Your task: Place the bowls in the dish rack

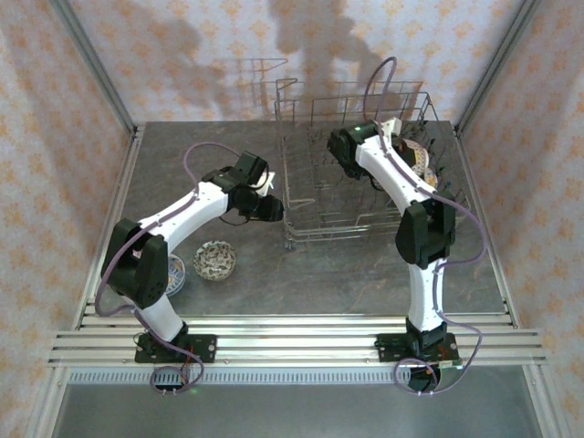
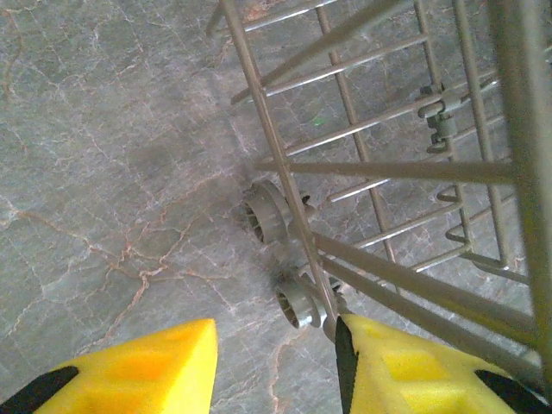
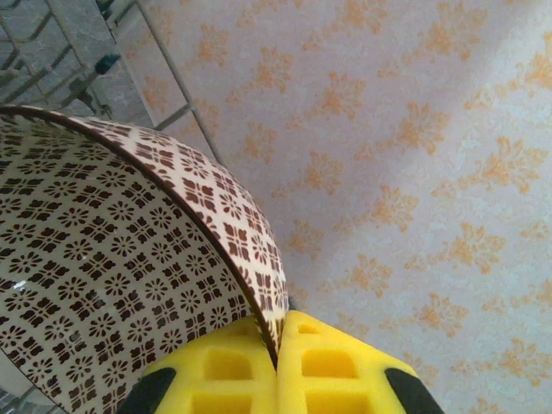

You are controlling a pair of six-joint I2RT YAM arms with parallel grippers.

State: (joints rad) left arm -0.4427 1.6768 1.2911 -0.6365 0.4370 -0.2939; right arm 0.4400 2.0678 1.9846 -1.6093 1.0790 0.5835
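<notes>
The grey wire dish rack stands at the back right of the table. My right gripper is shut on the rim of a cream bowl with a brown floral pattern, held tilted over the rack's right side. My left gripper is open low over the table at the rack's near left corner, with bare stone between its yellow fingers. Its right finger is above the corner wire. Two bowls sit on the table at the front left: a patterned one and a blue-and-white one, partly behind the left arm.
Two grey wheels sit under the rack's corner beside my left fingers. Patterned walls and metal posts close in the table on three sides. A rail runs along the near edge by the arm bases.
</notes>
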